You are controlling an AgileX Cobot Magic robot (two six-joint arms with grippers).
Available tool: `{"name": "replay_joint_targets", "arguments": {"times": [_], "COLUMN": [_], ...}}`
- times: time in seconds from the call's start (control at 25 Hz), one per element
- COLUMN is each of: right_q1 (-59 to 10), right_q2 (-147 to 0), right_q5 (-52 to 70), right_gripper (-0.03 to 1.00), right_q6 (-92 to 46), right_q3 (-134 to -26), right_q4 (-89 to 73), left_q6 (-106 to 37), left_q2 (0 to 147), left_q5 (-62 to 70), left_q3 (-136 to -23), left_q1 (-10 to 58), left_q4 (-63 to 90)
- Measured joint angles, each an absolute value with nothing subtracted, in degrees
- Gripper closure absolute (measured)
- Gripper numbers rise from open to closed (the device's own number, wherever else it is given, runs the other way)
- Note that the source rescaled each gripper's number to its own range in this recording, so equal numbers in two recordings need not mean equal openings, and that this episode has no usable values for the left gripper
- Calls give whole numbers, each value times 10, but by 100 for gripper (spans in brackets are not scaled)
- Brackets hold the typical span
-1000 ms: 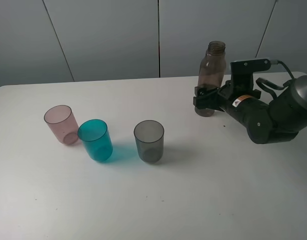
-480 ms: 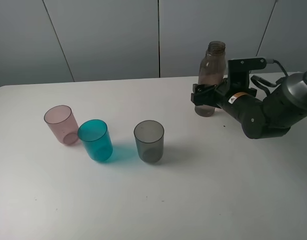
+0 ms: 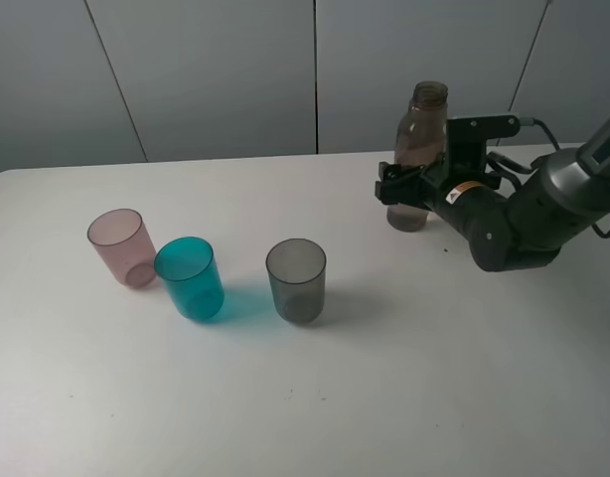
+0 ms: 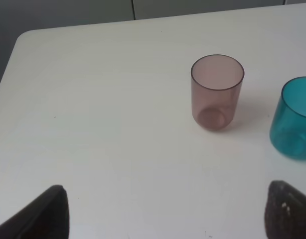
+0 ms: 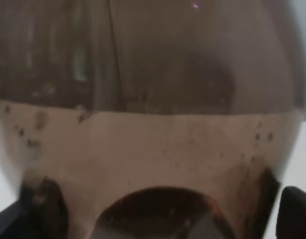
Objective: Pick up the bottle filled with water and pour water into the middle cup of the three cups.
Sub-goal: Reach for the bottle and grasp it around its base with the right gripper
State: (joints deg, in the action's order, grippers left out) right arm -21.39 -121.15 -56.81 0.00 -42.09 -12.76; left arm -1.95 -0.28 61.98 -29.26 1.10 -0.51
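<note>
The smoky-brown bottle [image 3: 420,149] stands uncapped at the back right of the table, partly filled with water, and it fills the right wrist view [image 5: 153,99]. My right gripper [image 3: 404,189] is open, with one finger on each side of the bottle's lower body [image 5: 158,209]. The three cups stand in a row at the left: the pink cup [image 3: 121,246], the teal-blue middle cup [image 3: 190,278] and the smoky grey cup [image 3: 296,280]. My left gripper [image 4: 165,214] is open and empty, low over the table in front of the pink cup [image 4: 217,92] and the teal cup [image 4: 295,119].
The white table [image 3: 404,378] ends at a grey panelled wall just behind the bottle. The left arm is out of the exterior high view. The right arm's cables hang at the far right edge.
My right gripper has moved forward and slightly up along the bottle, so its fingers now sit on both sides of it. The bottle and the cups have not moved.
</note>
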Motion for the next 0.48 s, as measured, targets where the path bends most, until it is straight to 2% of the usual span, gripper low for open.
{"name": "replay_joint_targets", "arguments": {"times": [0.48], "right_q1": [-207], "right_q2": [-1215], "right_q5": [-567], "right_gripper": [9], "right_q6": [7], "right_q3": [-439], "right_q4": [-109], "left_q6": [-19], "left_q2": [-3], "left_q5": [620], "left_q3": [-293], "left_q1": [11], "left_q4": [-5]}}
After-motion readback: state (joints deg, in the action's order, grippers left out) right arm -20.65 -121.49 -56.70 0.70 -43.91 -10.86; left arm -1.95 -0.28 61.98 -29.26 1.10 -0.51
